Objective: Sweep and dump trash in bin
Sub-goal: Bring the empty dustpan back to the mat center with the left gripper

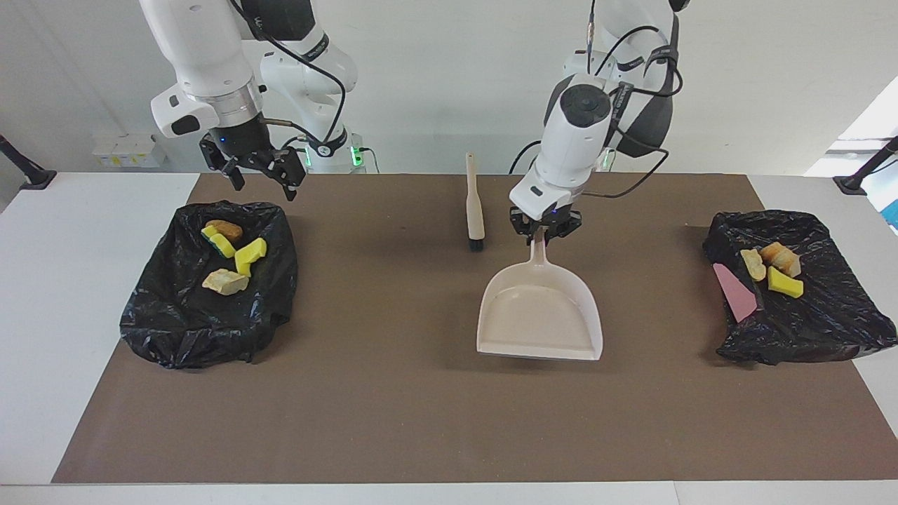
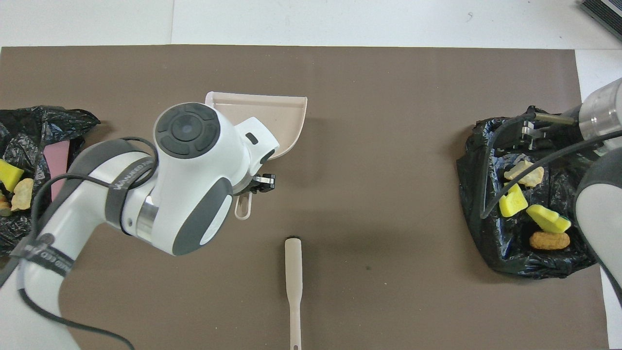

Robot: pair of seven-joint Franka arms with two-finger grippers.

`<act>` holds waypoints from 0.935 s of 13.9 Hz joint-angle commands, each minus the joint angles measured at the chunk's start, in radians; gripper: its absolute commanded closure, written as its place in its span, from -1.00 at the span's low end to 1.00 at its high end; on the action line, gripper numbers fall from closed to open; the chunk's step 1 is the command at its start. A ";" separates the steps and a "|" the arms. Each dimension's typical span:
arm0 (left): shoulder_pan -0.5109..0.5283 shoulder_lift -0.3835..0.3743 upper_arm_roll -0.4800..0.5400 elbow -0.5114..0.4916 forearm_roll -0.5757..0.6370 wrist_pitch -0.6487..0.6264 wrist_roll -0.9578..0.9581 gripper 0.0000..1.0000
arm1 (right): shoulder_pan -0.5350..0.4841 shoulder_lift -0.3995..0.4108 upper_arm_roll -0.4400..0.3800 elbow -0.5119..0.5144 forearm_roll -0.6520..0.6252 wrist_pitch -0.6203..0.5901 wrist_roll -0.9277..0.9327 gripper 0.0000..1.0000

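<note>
Beige dustpan (image 1: 539,315), handle toward robots, mouth away

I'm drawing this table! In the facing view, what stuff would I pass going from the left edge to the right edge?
Black trash bag holding four trash scraps → brush → dustpan, held by the left gripper → pink flat piece → second black trash bag.

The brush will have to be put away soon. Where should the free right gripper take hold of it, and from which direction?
Probably by the narrow handle of the brush, which points toward the robots, bristles away from them. It lies flat on the mat, so coming straight down with the fingers across the handle looks best. The right gripper hangs open over the bin bag.
</note>
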 commanded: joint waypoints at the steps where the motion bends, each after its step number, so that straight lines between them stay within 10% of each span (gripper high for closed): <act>1: -0.055 0.061 0.017 -0.001 -0.013 0.095 -0.071 1.00 | -0.019 -0.011 0.012 -0.006 0.011 0.008 -0.029 -1.00; 7: -0.117 0.196 0.012 0.025 -0.016 0.221 -0.163 1.00 | -0.019 -0.011 0.013 -0.006 0.017 0.008 -0.027 -1.00; 8: -0.108 0.195 0.011 0.033 -0.021 0.233 -0.166 0.32 | -0.019 -0.011 0.012 -0.006 0.018 0.010 -0.027 -1.00; 9: -0.103 0.186 0.012 0.030 -0.024 0.224 -0.177 -0.99 | -0.019 -0.011 0.012 -0.006 0.018 0.010 -0.026 -1.00; 13: -0.037 0.126 0.023 0.028 -0.021 0.195 -0.169 -1.00 | -0.021 -0.011 0.012 -0.006 0.018 0.010 -0.026 -1.00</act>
